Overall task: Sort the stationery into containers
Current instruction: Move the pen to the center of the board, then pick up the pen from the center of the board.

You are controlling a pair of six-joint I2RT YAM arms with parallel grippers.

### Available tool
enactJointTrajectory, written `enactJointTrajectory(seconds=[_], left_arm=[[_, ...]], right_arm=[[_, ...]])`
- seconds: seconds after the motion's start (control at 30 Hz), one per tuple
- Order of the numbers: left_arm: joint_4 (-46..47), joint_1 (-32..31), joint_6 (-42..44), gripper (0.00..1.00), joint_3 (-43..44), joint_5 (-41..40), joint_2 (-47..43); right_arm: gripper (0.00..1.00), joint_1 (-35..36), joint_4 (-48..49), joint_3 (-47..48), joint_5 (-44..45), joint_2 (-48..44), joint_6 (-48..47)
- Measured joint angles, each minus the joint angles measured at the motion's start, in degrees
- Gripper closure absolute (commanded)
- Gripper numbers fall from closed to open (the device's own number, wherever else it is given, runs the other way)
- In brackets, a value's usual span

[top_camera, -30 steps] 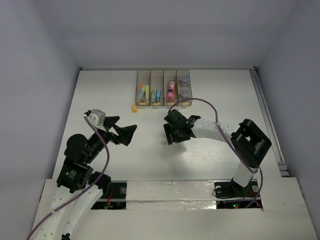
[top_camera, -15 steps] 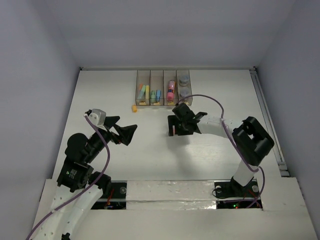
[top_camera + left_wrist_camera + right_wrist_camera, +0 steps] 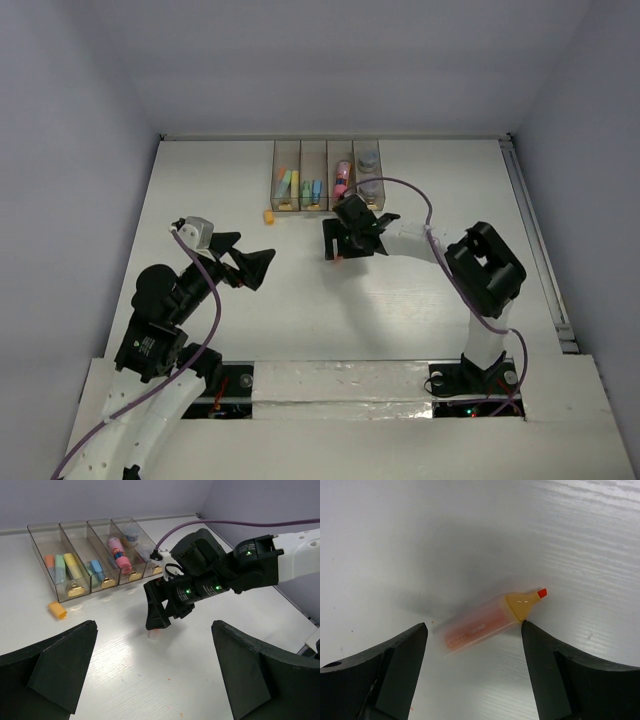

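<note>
The orange highlighter (image 3: 492, 620) lay uncapped on the white table (image 3: 300, 320), on its side and slanted across the right wrist view; its body was a translucent orange-pink with faint lettering along it, its collar a duller yellow, and its small chisel tip a bright red-orange. It sat in front of the containers (image 3: 327, 175), apart from them, directly beneath the right gripper (image 3: 337, 250); that gripper's jaws stood wide, one finger on either side of the highlighter, the tip of one finger just beside the yellow collar, though whether it touched could not be told.

The containers were four clear brownish bins joined in a row at the far side of the table; the leftmost held orange, green and yellow sticks, the next green and blue ones, the third a pink marker (image 3: 119, 555), and the fourth round grey-blue pieces (image 3: 369, 170). A small orange cap (image 3: 57, 610) lay loose on the table just in front of the leftmost bin.

The left gripper (image 3: 245, 255) hung above the table's left half, well apart from the highlighter; its jaws were spread wide and held nothing.
</note>
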Motion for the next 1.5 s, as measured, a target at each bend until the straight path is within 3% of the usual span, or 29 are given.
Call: enactJointTrajectory(seconds=[0.1,0.2,0.23,0.27,0.43,0.53,0.7,0.77,0.83,1.13,1.23,1.27,1.3,1.4,1.5], left_arm=[[0.0,0.0,0.0,0.01,0.0,0.02,0.0],[0.0,0.0,0.0,0.01,0.0,0.02,0.0],[0.0,0.0,0.02,0.01,0.0,0.02,0.0],[0.0,0.0,0.0,0.01,0.0,0.02,0.0],[0.0,0.0,0.0,0.01,0.0,0.02,0.0],[0.0,0.0,0.0,0.01,0.0,0.02,0.0],[0.0,0.0,0.0,0.01,-0.02,0.0,0.02],[0.0,0.0,0.0,0.01,0.0,0.0,0.15],[0.0,0.0,-0.02,0.01,0.0,0.0,0.55],[0.15,0.0,-0.94,0.03,0.0,1.88,6.03],[0.61,0.0,-1.33,0.21,0.0,3.48,7.98],[0.76,0.0,-1.44,0.35,0.0,3.85,8.66],[0.87,0.0,-1.68,0.39,0.0,4.11,9.31],[1.27,0.0,-1.6,0.42,-0.02,4.83,11.61],[1.36,0.0,-1.6,0.37,0.0,5.05,14.03]], right_arm=[[0.19,0.0,-1.05,3.13,0.55,2.27,-0.63],[0.29,0.07,-1.38,5.51,0.98,4.13,-1.03],[0.41,0.07,-1.53,5.92,1.16,4.5,-1.09],[0.46,0.17,-2.03,6.43,1.33,4.83,-1.42],[0.46,1.64,-4.48,9.57,3.3,6.97,-1.88],[0.51,2.4,-5.92,10.97,4.87,7.87,-2.23],[0.74,2.84,-8.2,12.55,6.97,8.81,-2.49],[0.88,2.82,-8.72,12.96,7.56,9.03,-2.14],[0.93,2.84,-8.68,12.98,7.63,9.05,-2.1],[0.98,3.08,-3.78,5.6,3.96,3.04,-1.11],[1.0,3.15,-0.9,4.31,1.62,-1.29,-0.22],[1.0,3.28,0.68,4.2,0.76,-3.23,0.15],[1.0,3.39,2.32,4.2,0.31,-4.87,0.63],[1.0,4.17,8.48,4.2,-0.66,-10.71,2.03],[1.0,5.68,14.73,4.2,-1.11,-15.08,3.13]])
